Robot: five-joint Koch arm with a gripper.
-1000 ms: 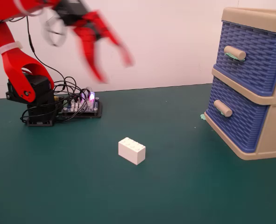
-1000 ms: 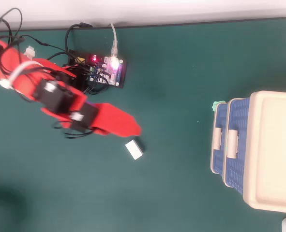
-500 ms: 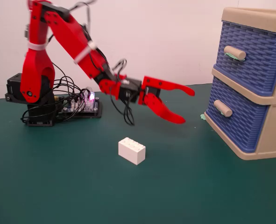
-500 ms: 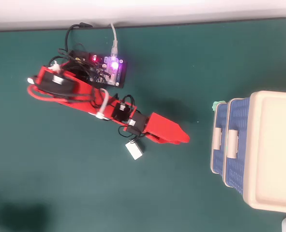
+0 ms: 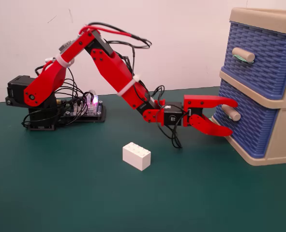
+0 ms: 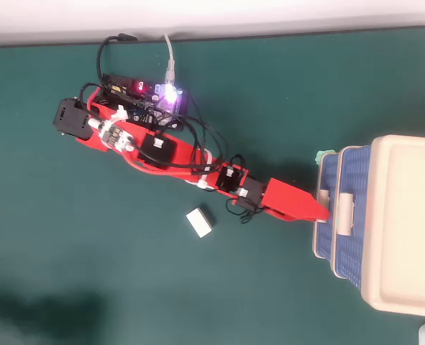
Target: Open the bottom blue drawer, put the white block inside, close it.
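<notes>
On the green table (image 5: 60, 193), near its right edge in the fixed view, my gripper (image 5: 232, 116) gapes wide around the bottom blue drawer (image 5: 247, 123) knob (image 5: 231, 114), so I judge closing on it and pulling comes next, with the white block (image 5: 136, 156) waiting mid-table.

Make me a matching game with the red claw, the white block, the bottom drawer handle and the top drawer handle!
Things:
1. gripper
2. white block
3. bottom drawer handle
4. top drawer handle

States:
A. lying alone on the green table
B. open, one jaw above and one below a handle
C. between the red jaws
D. high up, with nothing touching it

Pairs: 1-B, 2-A, 3-C, 4-D
</notes>
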